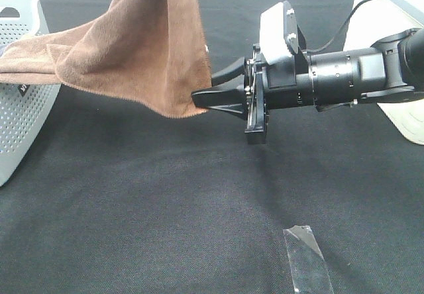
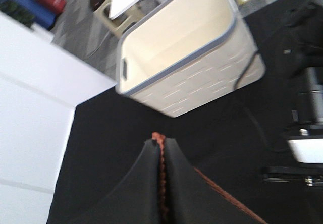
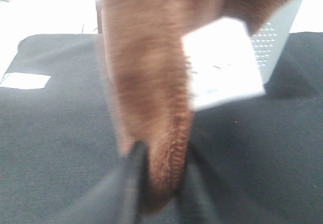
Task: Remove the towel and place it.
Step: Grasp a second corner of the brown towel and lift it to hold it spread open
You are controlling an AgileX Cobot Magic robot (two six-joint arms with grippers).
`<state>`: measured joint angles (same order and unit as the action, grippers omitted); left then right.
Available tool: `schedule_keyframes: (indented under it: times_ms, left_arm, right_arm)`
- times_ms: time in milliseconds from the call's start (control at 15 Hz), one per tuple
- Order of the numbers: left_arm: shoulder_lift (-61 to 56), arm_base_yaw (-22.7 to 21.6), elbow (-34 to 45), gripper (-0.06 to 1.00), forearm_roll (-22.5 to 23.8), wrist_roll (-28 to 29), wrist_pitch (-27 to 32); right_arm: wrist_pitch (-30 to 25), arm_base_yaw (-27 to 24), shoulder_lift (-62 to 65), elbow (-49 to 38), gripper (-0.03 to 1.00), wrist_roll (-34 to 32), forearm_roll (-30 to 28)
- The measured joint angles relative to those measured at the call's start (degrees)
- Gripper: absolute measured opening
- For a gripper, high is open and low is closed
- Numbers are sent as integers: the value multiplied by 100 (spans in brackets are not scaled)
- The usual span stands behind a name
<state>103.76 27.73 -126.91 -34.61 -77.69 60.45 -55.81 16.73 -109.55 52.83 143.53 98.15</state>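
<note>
Aloft over the black table cloth (image 1: pixel 165 195), the one brown towel (image 1: pixel 132 49) runs its length from the grey basket (image 1: pixel 26 108) at 9 o'clock up past the high view's edge at 12 o'clock. Its lower corner points toward 3 o'clock, clamped between the jaws of the right gripper (image 1: pixel 205 87). The left gripper (image 2: pixel 160 142), hidden from the high view, is closed on the towel's stitched edge, and the white tag (image 3: pixel 222 65) shows only as a blur. Counted: two grippers, two baskets, the cream basket (image 1: pixel 405 118) cut off at 3 o'clock, and one strip of clear tape (image 1: pixel 308 261) at 5 o'clock.
</note>
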Motion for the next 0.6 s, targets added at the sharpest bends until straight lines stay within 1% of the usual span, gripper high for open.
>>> schedule_keyframes:
  times_ms: [67, 200, 267, 333, 400, 467, 533, 600]
  left_arm:
    - [0, 0, 0, 0, 223, 372, -286]
    - [0, 0, 0, 0, 785, 1324, -791]
    - [0, 0, 0, 0, 1083, 1879, -1054]
    - [0, 0, 0, 0, 1352, 2378, -1278]
    - [0, 0, 0, 0, 1610, 2928, -1547]
    - [0, 0, 0, 0, 1971, 3782, -1925]
    - [0, 0, 0, 0, 2298, 4412, -2091]
    - [0, 0, 0, 0, 2613, 4899, -2183]
  right_arm:
    - [-23, 0, 0, 6, 1, -178, -57]
    - [-34, 0, 74, 6, 0, -1054, -115]
    - [-6, 0, 252, 6, 0, -1639, -195]
    - [109, 0, 493, 23, 0, -2252, -395]
    - [321, 0, 831, 126, 0, -3002, -819]
    - [733, 0, 1335, 487, 0, -4492, -2063]
    - [825, 0, 1604, 934, 0, -5701, -3323]
    - [745, 0, 1828, 1444, 0, -6715, -4544]
